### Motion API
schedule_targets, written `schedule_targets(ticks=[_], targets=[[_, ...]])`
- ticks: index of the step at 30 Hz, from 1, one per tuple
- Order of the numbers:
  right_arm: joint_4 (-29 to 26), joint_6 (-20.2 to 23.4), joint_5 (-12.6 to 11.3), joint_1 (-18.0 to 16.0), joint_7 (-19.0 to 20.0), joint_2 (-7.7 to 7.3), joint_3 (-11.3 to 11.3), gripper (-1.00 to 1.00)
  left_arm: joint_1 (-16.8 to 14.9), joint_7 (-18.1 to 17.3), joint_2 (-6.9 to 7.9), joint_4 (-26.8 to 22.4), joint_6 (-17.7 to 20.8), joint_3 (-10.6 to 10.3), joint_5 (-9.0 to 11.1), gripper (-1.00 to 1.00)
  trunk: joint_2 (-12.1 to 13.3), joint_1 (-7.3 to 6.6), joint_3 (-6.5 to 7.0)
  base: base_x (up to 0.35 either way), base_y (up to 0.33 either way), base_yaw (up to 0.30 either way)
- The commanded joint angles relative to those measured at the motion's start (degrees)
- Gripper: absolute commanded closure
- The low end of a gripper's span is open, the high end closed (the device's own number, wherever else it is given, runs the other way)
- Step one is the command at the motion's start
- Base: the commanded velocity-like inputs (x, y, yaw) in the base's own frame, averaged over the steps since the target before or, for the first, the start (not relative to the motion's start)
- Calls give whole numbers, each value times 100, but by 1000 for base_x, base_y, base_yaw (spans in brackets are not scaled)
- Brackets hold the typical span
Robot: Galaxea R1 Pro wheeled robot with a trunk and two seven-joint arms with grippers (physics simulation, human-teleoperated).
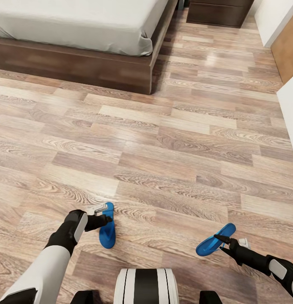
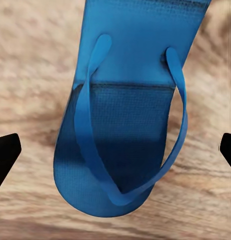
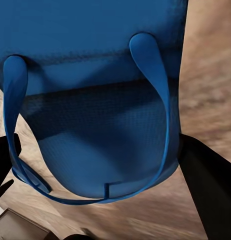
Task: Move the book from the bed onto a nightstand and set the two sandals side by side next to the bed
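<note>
Item 1, left sandal (image 1: pixel 107 230): bright blue flip-flop, well short of the bed (image 1: pixel 78 25) and out from the frame's long side. Its long axis points roughly toward the bed. Our left hand (image 1: pixel 103 219) sits at its near-bed end; in the left wrist view the sandal (image 2: pixel 126 125) lies between two dark fingertips (image 2: pixel 5 157) standing wide of it, so we read this hand as released, or at most loosely straddling the sole. Whether the sandal rests on the floor (image 1: pixel 171 139) or hangs just above it, we cannot tell.

Item 2, right sandal (image 1: pixel 216 240): same colour, equally far from the bed, well apart from the first. Its long axis runs on a diagonal, the far tip tilted up. Our right hand (image 1: pixel 222 242) is open around its middle; in the right wrist view the sole (image 3: pixel 95 110) sits tight against a dark finger (image 3: pixel 208 185).

Judgement: each sandal is already at its own hand; the carry runs forward to the bed's side, where the two axes need to be brought parallel.
</note>
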Motion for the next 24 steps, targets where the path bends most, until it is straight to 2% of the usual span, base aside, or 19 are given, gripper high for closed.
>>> schedule_targets(ticks=[1, 11, 24], targets=[[0, 46, -3, -1, 7, -1, -19, 100, -2, -3, -23, -7, 17, 30, 24, -100, -1, -1, -3, 0, 0, 0], [0, 46, -3, 3, 8, -1, -19, 100, -2, -4, -108, 1, -145, 27, 18, -100, -1, -1, -3, 0, 0, 0], [0, 46, -3, 1, 7, -1, -19, 100, -2, 0, -128, 2, -149, 27, 17, -100, -1, -1, -3, 0, 0, 0]])
